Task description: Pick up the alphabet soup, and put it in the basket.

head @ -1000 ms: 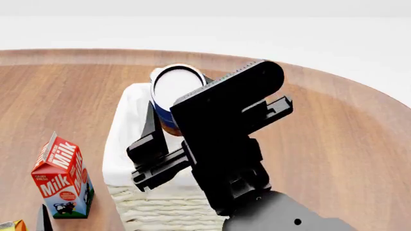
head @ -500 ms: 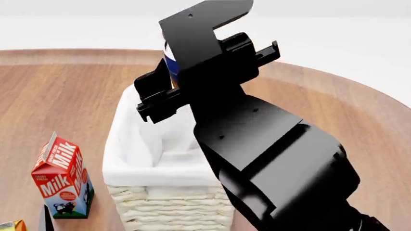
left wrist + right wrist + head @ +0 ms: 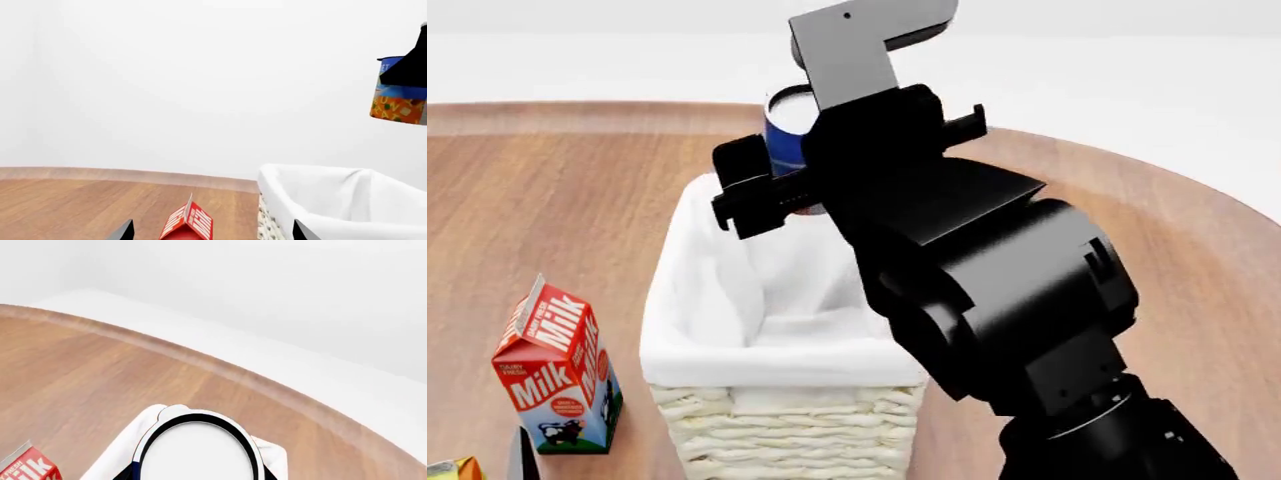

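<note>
The alphabet soup [image 3: 787, 138] is a blue can with an orange label and a white lid. My right gripper [image 3: 805, 165] is shut on it and holds it in the air over the far end of the basket [image 3: 777, 425]. In the left wrist view the alphabet soup [image 3: 397, 97] hangs well above the basket's cloth-lined rim [image 3: 313, 181]. The right wrist view shows the can's lid [image 3: 197, 452] filling the space between my right gripper's [image 3: 197, 477] jaws. My left gripper [image 3: 212, 235] is open, low near the table's front left, with nothing between its fingers.
A red milk carton [image 3: 557, 366] stands left of the basket, also seen as the milk carton [image 3: 189, 224] ahead of my left gripper. A yellow-orange carton corner [image 3: 451, 468] shows at the bottom left. The round wooden table [image 3: 1174, 270] extends right of the basket.
My right arm has raised the can and carried it farther back over the basket, turning the wrist. In the last half second it moved only a little. The cartons and basket stayed put.
</note>
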`<state>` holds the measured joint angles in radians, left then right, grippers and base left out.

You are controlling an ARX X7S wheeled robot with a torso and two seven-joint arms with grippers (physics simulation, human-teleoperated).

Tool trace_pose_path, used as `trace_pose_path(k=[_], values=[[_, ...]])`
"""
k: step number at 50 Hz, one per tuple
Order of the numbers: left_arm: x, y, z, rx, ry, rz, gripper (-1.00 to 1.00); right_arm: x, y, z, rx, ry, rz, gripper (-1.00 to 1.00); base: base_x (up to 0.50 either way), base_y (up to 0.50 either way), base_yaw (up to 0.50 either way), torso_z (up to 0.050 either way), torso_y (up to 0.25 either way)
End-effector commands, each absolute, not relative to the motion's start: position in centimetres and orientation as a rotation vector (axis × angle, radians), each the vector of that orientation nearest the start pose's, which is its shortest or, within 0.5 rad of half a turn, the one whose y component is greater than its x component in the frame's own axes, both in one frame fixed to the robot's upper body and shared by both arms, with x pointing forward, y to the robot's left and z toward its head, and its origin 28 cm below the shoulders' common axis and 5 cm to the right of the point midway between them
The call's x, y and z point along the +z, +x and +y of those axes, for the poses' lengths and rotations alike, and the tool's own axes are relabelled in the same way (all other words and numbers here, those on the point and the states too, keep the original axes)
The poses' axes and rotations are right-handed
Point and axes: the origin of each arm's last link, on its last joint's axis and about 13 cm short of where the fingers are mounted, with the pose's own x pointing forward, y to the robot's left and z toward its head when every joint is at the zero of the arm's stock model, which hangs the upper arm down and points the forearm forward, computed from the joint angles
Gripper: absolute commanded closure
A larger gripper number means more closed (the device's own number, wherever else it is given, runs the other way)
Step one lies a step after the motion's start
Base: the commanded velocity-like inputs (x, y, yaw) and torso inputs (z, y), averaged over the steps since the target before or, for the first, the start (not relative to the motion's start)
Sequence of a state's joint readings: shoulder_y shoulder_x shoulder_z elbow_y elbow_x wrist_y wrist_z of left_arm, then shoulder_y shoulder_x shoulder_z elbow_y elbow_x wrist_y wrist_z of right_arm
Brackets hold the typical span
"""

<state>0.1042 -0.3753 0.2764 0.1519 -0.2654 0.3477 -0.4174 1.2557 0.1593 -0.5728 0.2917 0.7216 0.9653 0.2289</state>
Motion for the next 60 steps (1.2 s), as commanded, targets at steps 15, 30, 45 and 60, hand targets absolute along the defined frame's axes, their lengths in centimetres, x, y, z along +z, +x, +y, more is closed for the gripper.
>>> trace_pose_path(k=[15,30,45,60], values=[[4.2,18.2,22.8,0.087,-0.042,-0.294,-1.0,25.4,37.2,-2.8,0.423,-0.151,0.249,1.0,0.0,0.0,0.0,0.0,0.001],[4.2,18.2,22.6,0.084,-0.018,-0.282,-1.0,25.1,37.2,-2.4,0.432,-0.171,0.256,1.0,0.0,0.0,0.0,0.001,0.001],[4.2,18.0,22.6,0.086,-0.011,-0.296,-1.0,25.1,37.1,-2.3,0.436,-0.177,0.26,1.0,0.0,0.0,0.0,0.0,-0.111],[4.2,18.1,22.6,0.084,-0.012,-0.301,-1.0,25.0,37.1,-2.2,0.442,-0.184,0.262,1.0,0.0,0.0,0.0,0.0,-0.1]])
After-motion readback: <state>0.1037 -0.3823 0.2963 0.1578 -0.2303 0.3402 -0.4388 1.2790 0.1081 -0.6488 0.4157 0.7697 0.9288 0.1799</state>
